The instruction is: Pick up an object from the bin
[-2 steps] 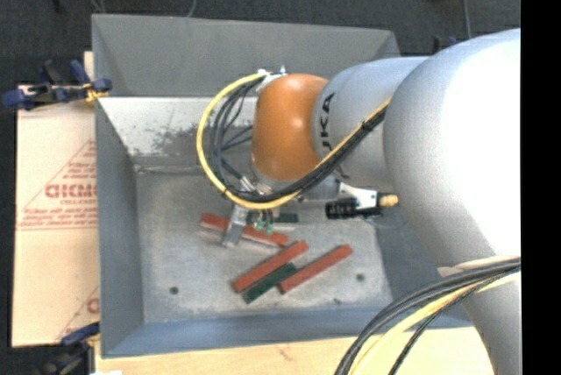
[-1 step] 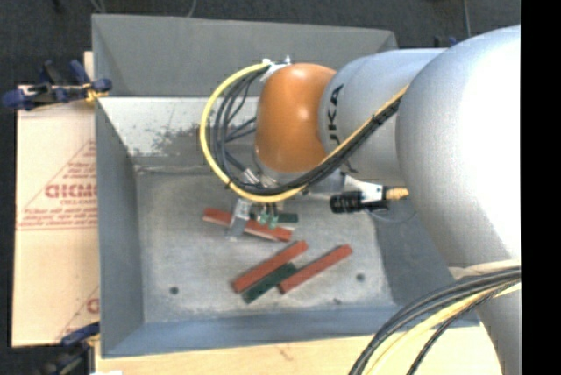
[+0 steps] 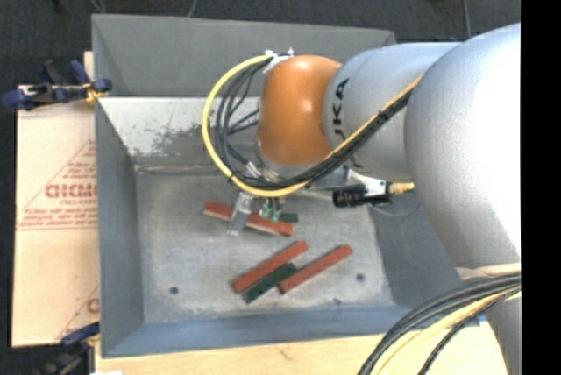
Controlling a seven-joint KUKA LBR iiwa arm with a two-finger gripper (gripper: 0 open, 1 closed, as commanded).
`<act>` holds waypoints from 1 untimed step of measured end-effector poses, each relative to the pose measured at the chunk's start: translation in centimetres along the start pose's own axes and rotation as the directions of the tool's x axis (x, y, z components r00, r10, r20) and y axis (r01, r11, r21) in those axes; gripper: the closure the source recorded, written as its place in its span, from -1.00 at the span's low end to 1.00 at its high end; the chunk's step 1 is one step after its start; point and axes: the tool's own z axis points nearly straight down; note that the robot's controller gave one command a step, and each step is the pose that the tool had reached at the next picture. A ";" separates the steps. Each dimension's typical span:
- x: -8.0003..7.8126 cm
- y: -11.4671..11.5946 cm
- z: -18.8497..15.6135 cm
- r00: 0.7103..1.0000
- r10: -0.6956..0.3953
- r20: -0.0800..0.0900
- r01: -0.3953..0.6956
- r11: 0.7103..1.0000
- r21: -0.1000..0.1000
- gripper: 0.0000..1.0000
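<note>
My gripper comes down from under the orange wrist cover to the bin floor, near the middle. It stands right at a thin red bar that lies flat and runs left to right, and its metal tip crosses the bar's middle. The bar's left end shows on the other side of the gripper. A small dark green piece lies just behind the bar. Whether the bar is gripped is hidden by the wrist.
Toward the front of the bin lie three more bars, slanted side by side: a red-brown one, a dark green one and a red one. The arm covers the bin's right side.
</note>
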 end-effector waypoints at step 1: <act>-0.1 0.0 -0.8 1.000 0.000 0.003 0.000 1.000 -0.001 1.00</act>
